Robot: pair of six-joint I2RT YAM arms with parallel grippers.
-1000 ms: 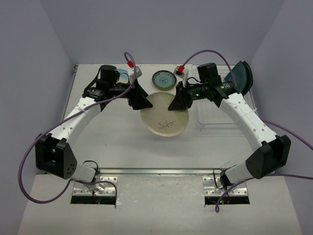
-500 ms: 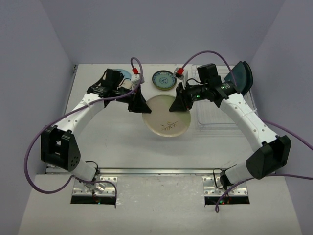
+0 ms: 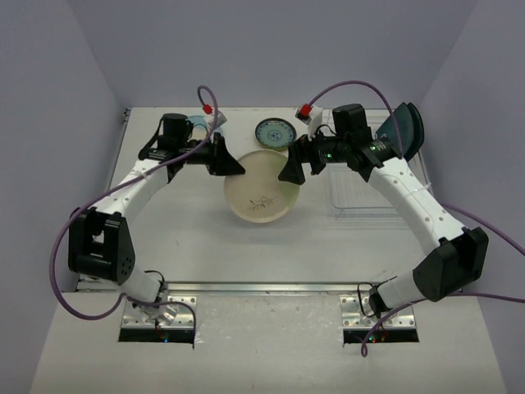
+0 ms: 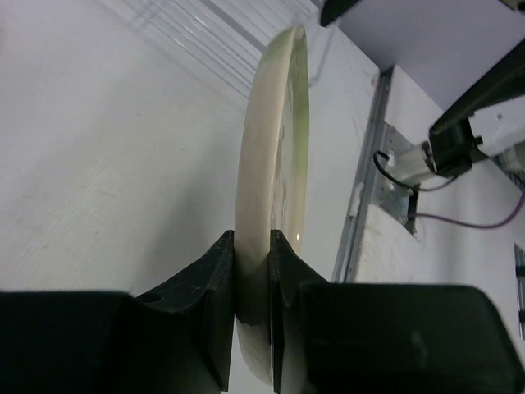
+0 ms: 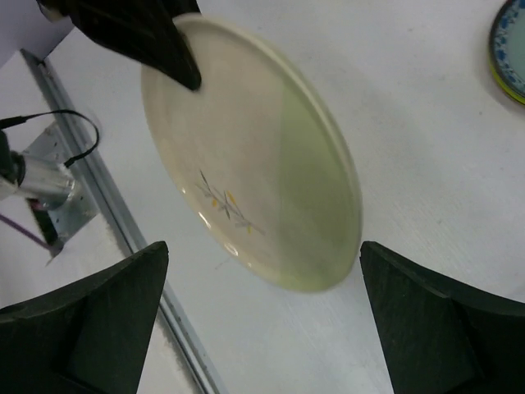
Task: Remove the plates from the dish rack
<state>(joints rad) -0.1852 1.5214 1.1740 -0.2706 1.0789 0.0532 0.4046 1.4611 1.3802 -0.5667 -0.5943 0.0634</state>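
Cream plate [image 4: 275, 148] is clamped edge-on in my left hand [image 4: 253, 250], tilted over the bench [image 3: 189, 230]. My right hand [image 5: 262, 263] is spread wide either side of it. Only the overhead view shows the rack's dark-teal plates [image 3: 404, 130].

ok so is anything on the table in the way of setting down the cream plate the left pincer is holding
Nothing visible does. The left pincer grips the cream plate by its rim, and the table under and in front of it shows bare. The small patterned plate lies farther back, apart from it.
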